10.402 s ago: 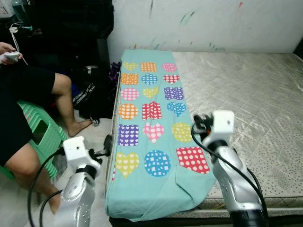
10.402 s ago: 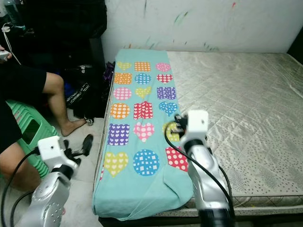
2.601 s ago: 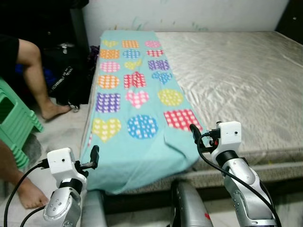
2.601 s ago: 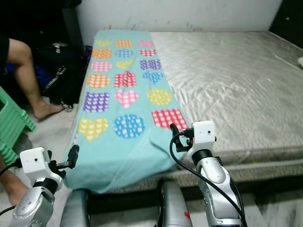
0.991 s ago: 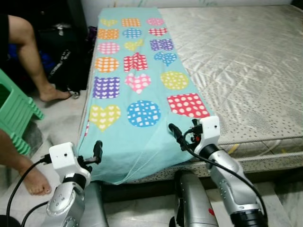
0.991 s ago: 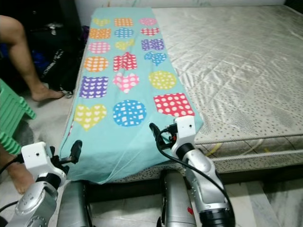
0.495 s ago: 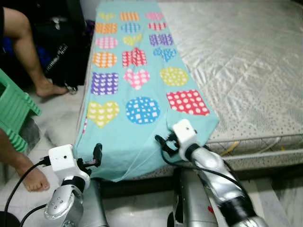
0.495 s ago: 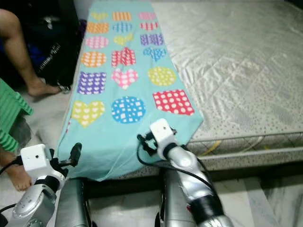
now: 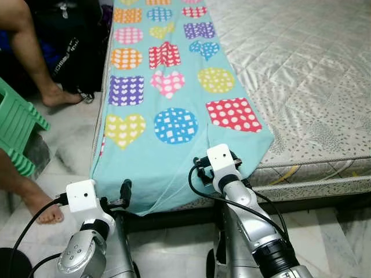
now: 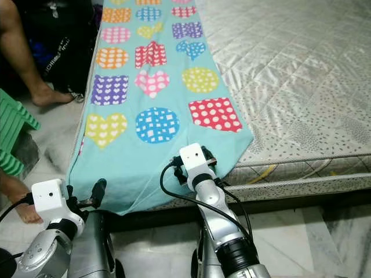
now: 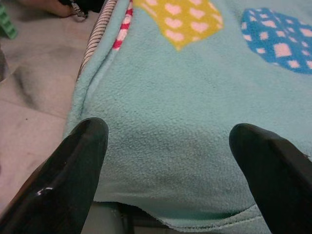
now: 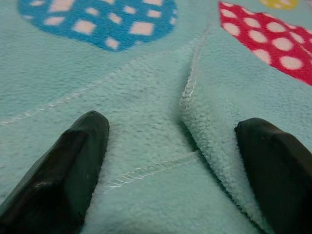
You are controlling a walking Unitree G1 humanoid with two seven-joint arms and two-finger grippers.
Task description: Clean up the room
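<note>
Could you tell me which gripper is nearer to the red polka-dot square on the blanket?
The right. The right gripper sits on the blanket just below the red polka-dot square. The left gripper is at the blanket's near left corner, farther away.

Fleece on a quilted bed

The blanket [image 9: 174,110] is matt, fuzzy fleece with stitched hems; the mattress [image 9: 313,75] beside it is sheeny quilted cloth; the floor [image 9: 64,168] looks like polished stone.
</note>
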